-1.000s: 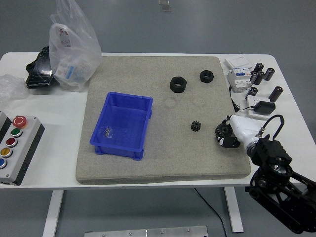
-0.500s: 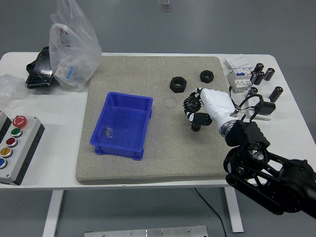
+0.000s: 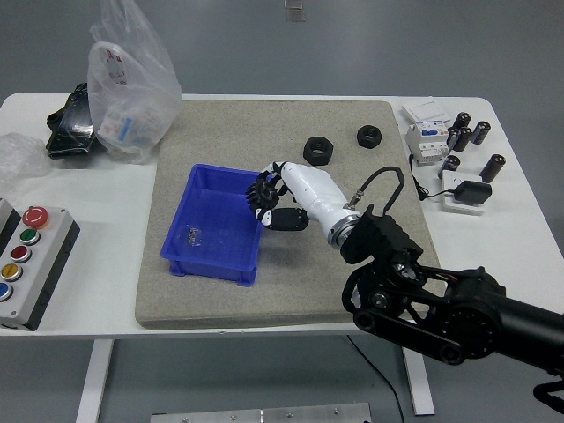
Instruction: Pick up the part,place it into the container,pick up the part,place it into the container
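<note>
— Fingers point(image 3: 267, 189) on the right hand point(image 3: 295, 198)?
— Curled around a black gear point(image 3: 262, 197), held just over the right rim of the blue bin point(image 3: 204, 240).
— Other parts?
— Two black hex nuts, one point(image 3: 318, 149) far of the hand, one point(image 3: 368, 135) further right, both on the grey mat point(image 3: 291, 282) covering the white surface point(image 3: 106, 273)

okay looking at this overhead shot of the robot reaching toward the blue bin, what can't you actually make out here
- Head view: the full outline of the black gear in the right hand; its curled fingers at the blue bin's right rim hide part of it.
- Head view: the small clear item on the bin floor is too small to identify.
- Head view: the contents of the plastic bag blur behind the film.
- Left arm: outside the picture.
</note>
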Controlling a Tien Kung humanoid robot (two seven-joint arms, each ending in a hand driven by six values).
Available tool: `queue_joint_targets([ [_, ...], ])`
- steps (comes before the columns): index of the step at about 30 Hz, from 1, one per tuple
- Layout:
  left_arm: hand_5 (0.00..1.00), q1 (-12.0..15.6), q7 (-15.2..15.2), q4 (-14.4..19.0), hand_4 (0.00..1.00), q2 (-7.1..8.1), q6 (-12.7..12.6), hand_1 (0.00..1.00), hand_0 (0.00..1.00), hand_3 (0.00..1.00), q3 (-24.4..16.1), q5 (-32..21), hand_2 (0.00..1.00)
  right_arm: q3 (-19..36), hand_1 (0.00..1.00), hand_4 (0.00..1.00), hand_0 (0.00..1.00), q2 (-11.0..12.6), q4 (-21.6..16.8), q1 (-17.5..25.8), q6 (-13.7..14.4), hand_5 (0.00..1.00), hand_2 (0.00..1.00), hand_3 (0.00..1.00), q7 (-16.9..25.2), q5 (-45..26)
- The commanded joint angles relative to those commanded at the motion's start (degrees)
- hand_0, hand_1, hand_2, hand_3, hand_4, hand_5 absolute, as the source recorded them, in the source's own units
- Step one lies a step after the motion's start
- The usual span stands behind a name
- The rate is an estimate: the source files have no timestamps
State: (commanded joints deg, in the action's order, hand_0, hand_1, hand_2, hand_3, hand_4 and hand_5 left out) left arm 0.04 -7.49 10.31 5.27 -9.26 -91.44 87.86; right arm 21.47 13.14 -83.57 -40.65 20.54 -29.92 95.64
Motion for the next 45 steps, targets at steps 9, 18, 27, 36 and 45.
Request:
queue_joint_targets([
  [9,0.277,0.0,-0.1,0.0,0.687,-0.04,0.0,0.564,0.627,0.612,0.0,0.1,0.554,-1.5,0.786,0.429,0.627,0.1,-0.1,-0.8,-0.4,0.162,0.797,0.908,1.2,-2.4],
  [18,0.278,0.0,-0.1,0.0,0.686,-0.09,0.1,0.564,0.627,0.613,-0.1,0.2,0.554,-0.2,0.793,0.425,0.642,0.2,-0.3,0.0,0.5,0.139,0.809,0.915,1.2,-1.5],
  [27,0.278,0.1,0.0,0.0,0.687,-0.09,0.0,0.563,0.627,0.613,-0.3,0.4,0.554,8.5,0.758,0.554,0.568,5.5,-0.4,5.2,-6.6,0.197,0.8,0.907,-7.1,9.5],
  [36,0.276,0.0,0.2,0.0,0.687,-0.05,0.1,0.564,0.627,0.613,-0.3,0.5,0.554,12.5,0.745,0.683,0.49,7.7,0.8,10.7,-14.3,0.249,0.801,0.905,-7.1,10.5],
  [45,0.275,0.0,0.1,0.0,0.686,-0.02,0.1,0.563,0.627,0.613,-0.3,0.5,0.555,10.7,0.728,0.699,0.46,7.1,4.2,10.6,-14.6,0.292,0.772,0.867,-7.1,9.0],
])
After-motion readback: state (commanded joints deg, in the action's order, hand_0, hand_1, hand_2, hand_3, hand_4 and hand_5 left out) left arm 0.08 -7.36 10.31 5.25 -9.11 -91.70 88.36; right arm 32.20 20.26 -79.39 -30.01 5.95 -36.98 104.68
